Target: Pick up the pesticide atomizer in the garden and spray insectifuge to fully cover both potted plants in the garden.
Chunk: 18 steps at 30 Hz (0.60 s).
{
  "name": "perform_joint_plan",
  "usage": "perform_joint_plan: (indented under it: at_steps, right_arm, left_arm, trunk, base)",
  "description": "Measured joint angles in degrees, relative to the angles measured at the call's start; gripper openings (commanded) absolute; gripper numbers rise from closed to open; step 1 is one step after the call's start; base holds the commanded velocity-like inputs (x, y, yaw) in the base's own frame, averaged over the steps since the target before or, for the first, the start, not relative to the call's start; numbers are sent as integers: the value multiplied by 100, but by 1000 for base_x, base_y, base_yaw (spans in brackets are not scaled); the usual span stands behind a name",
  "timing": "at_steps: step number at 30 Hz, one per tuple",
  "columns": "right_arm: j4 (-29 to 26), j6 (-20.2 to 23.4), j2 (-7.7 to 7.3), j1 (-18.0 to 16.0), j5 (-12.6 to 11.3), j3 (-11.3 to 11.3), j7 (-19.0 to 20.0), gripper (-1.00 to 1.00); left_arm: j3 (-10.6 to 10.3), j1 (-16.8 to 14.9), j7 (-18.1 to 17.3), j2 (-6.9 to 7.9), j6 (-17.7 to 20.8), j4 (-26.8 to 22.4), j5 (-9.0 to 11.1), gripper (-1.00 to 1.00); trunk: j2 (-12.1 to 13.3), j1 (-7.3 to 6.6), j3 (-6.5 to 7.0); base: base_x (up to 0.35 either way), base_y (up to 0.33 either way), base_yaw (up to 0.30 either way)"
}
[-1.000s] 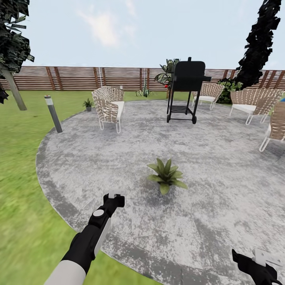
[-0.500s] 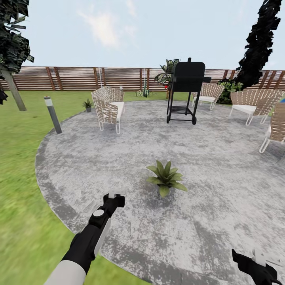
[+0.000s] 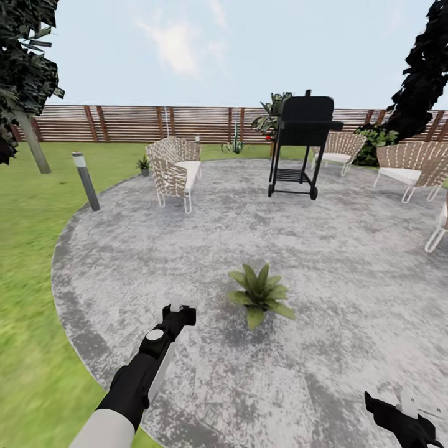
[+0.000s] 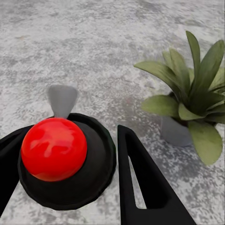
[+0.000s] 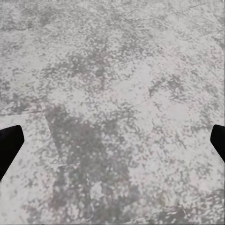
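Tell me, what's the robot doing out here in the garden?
It is getting ready to spray bugs off the plants. Its left gripper holds the sprayer, a black thing with a red ball on top, between its fingers. A small potted plant sits on the grey paving just ahead. Another potted plant waits far off by a wicker chair. The right gripper is open and empty.
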Motion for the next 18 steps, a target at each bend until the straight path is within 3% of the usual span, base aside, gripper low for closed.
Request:
perform_joint_plan:
  at_steps: [7,18]
  right_arm:
    - [-1,1,0,0,0,0,0,100]
    - [-2,1,0,1,0,-1,0,100]
  left_arm:
    - [0,1,0,0,1,0,-1,-100]
    - [-1,1,0,-1,-4,2,0,-100]
  trunk:
    - [0,1,0]
    - [0,1,0]
  base:
    - [217,-284,235]
    - [146,-325,20]
